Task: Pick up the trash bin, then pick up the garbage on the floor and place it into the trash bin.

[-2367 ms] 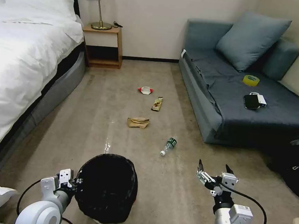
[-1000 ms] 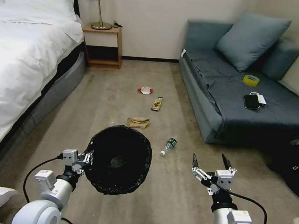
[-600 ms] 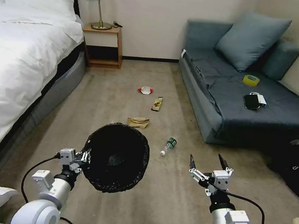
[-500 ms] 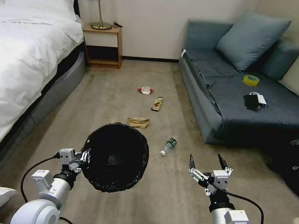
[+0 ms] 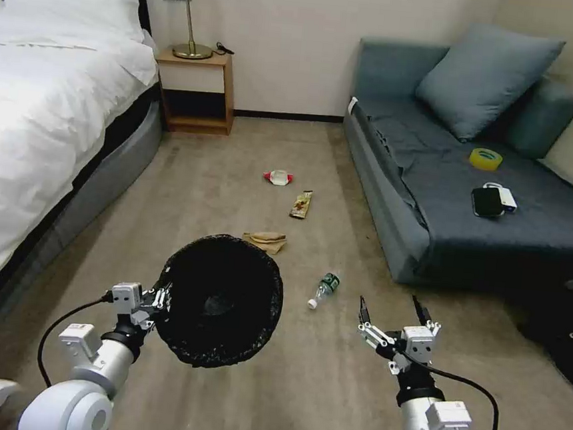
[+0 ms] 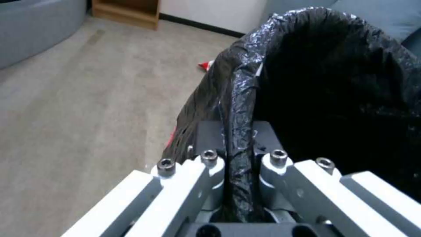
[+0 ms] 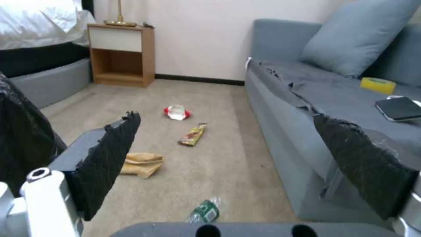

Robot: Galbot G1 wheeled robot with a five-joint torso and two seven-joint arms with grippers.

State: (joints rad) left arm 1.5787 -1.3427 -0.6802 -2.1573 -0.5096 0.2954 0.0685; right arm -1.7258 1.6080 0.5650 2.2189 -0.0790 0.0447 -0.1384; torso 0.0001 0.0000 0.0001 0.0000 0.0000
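Since 2.4 s ago the trash bin (image 5: 220,299) has left the carpet (image 5: 188,186); the left gripper (image 5: 159,299) stays clenched on its bag-lined rim, so pickup is done. The right gripper (image 5: 391,315) hangs spread wide, empty, near the bottle (image 5: 323,288). 4 litter pieces lie mid-carpet, between bed (image 5: 35,106) and sofa (image 5: 463,183).

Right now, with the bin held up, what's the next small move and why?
Probably roll the base forward toward the litter, both arms held still. The right gripper's jaws are open and empty, and the bottle is the nearest litter on the carpet just ahead of it, while the left gripper is clamped on the trash bin rim.
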